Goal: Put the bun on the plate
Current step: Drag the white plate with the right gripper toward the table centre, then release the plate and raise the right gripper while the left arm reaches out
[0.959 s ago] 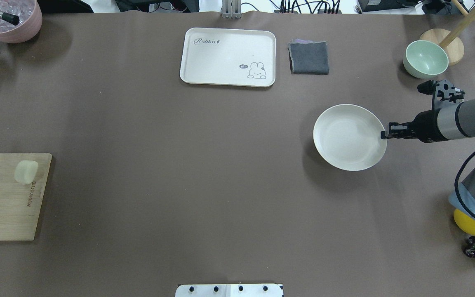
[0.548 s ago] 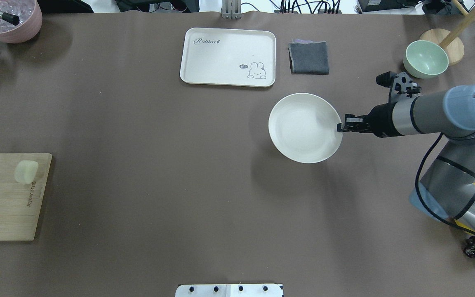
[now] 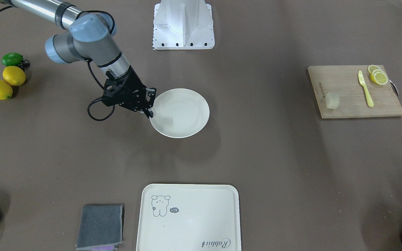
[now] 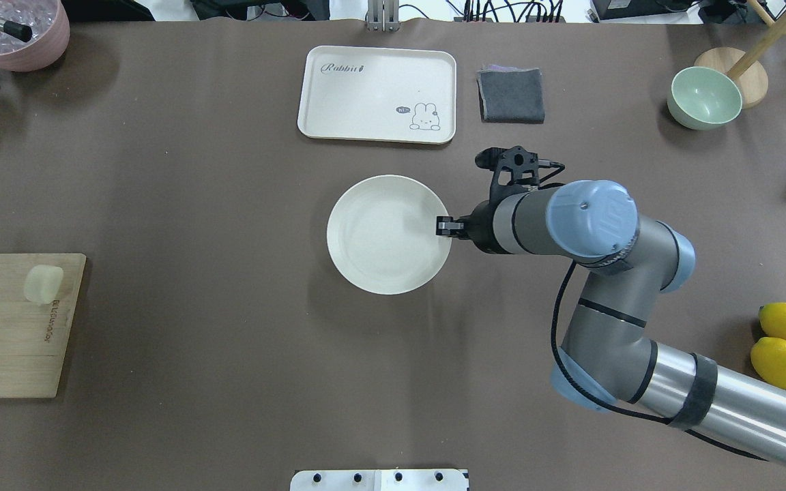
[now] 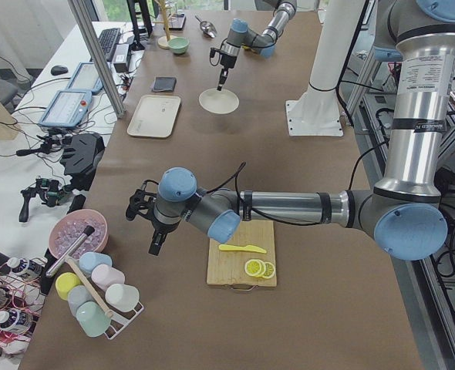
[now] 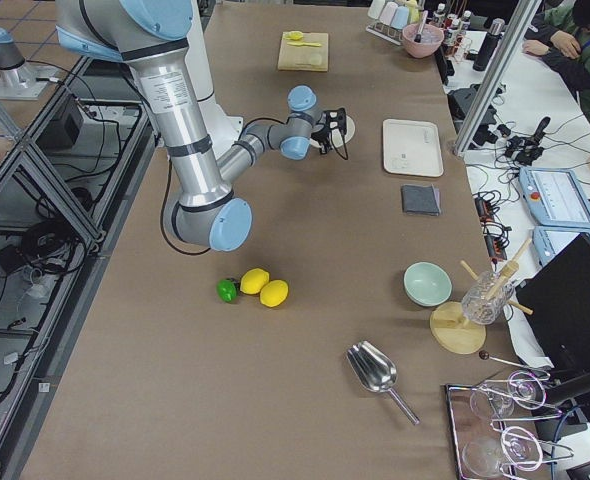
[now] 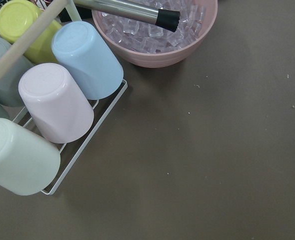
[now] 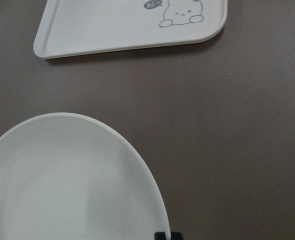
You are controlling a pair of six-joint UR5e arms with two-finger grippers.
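The bun (image 4: 43,284), a small pale cream chunk, lies on a wooden cutting board (image 4: 4,341) at the table's left edge; in the front-facing view the bun (image 3: 332,100) sits on the board's inner end. The round cream plate (image 4: 372,239) is near the table's middle, and my right gripper (image 4: 444,226) is shut on its right rim. The front-facing view shows the same hold, gripper (image 3: 149,108) on plate (image 3: 183,111). My left gripper (image 5: 156,245) shows only in the left side view, hovering beyond the board; I cannot tell whether it is open or shut.
A rectangular cream tray (image 4: 377,94) and a folded grey cloth (image 4: 511,95) lie at the far side. A green bowl (image 4: 704,97) stands far right, two lemons (image 4: 785,344) near right. Lemon slices (image 3: 378,76) and a yellow knife (image 3: 365,89) share the board. A pink ice bowl (image 7: 157,35) and racked cups (image 7: 57,100) sit below the left wrist.
My right arm has carried the plate from the table's right side leftward to about the middle, still gripping its rim. The bun and board have not moved.
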